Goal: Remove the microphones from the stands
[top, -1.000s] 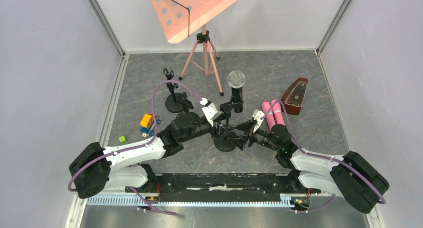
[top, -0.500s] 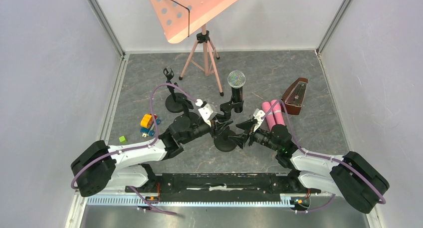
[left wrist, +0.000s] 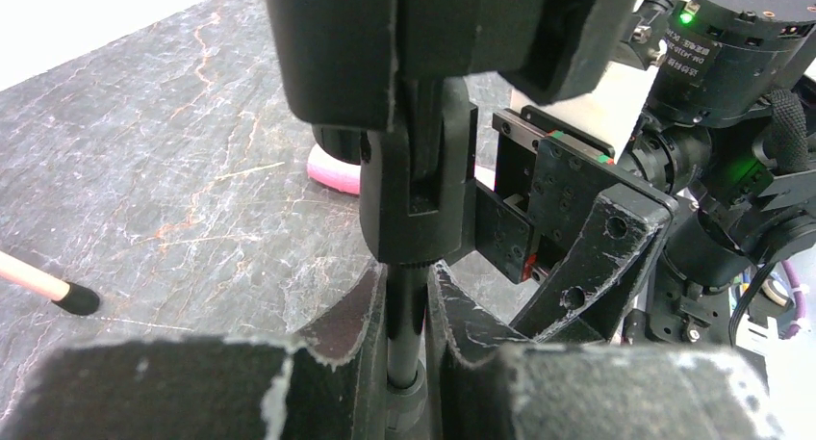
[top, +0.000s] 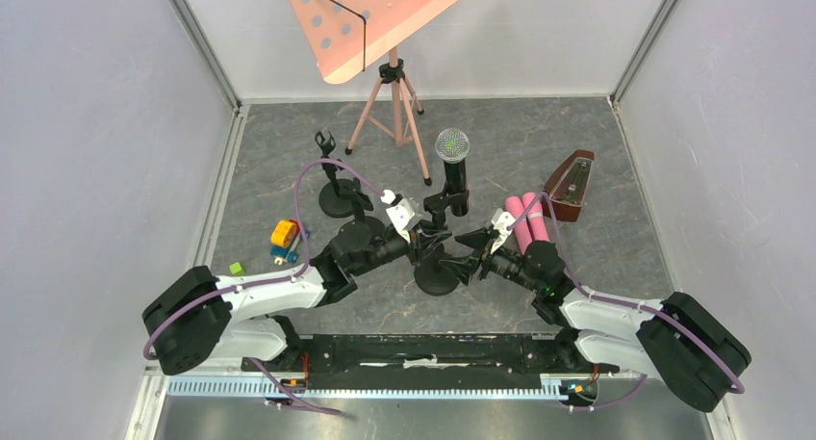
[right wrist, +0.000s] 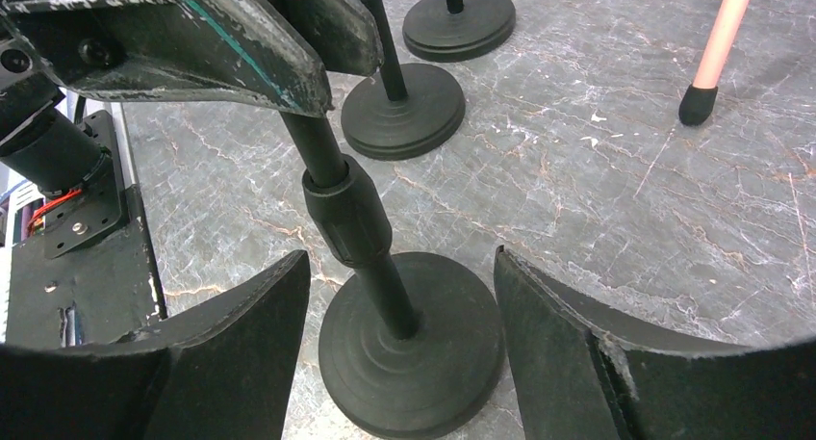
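Microphone [top: 453, 170] location: it is seated in the clip at the top of the stand [top: 438, 274], mesh head uppermost, near the middle of the bench [top: 597, 132]. The thin pole of the stand is clamped by the left claw [left wrist: 407, 310], whose fingers are closed against it from both sides just below the clip joint. The right claw [right wrist: 399, 315] is spread open, with one finger placed on each side of the lower pole, above the round base. No contact between these fingers and the pole can be seen. The stand is thus approached from opposite sides by the two claws.

Behind the stand, a pink music stand [top: 375, 16] is set near the rear wall. A second desk stand [top: 337, 197] is located to the left. A metronome [top: 570, 183] and two pink cylinders [top: 527, 219] are located to the right. Small coloured blocks [top: 282, 235] are seen beside the left arm.
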You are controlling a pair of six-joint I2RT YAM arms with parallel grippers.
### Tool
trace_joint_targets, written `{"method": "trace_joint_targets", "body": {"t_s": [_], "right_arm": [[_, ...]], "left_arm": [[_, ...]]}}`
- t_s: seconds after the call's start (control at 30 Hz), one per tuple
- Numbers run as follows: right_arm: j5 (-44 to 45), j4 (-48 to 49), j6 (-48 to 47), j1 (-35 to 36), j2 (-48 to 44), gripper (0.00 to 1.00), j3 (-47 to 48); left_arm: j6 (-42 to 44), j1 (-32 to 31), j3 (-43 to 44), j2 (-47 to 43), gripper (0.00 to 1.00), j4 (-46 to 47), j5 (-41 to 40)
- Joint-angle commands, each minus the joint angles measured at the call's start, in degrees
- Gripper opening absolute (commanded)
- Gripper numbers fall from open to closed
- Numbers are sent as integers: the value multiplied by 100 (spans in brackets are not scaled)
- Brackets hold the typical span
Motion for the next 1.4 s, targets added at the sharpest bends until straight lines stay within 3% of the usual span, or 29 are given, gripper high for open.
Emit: {"method": "trace_joint_targets", "body": {"t_s": [0.0,0.17,0.3,0.6,0.7,0.8,0.9,1.03,1.37], "right_arm": [[91,340,-50,-20,6,75,-54],[-163,839,-35,-11,38,78,-217],[-423,1417,119,-12,192,77,-342],[-466,1962,357,-2,581,59,-379],[-485,2283,557,2,692,51,-393],[-257,2308,614,51,742,37,-369],[381,2079,498,220,728,22,-293],[1922,1820,223,856,683,0,-152],[6119,3026,-834,2783,1358,0,152]], "left_arm": [[-151,-14,289,-66,2,50,514],[11,-12,578,-60,2,-583,1352],[-157,-15,471,-14,2,-20,1583],[-343,-10,464,165,2,276,1749],[-358,-14,452,179,2,285,1721],[-393,-10,424,155,2,257,1456],[-426,-14,375,52,2,140,973],[-499,-8,492,-63,2,-428,361],[-545,-23,622,-269,2,-1094,-256]]}}
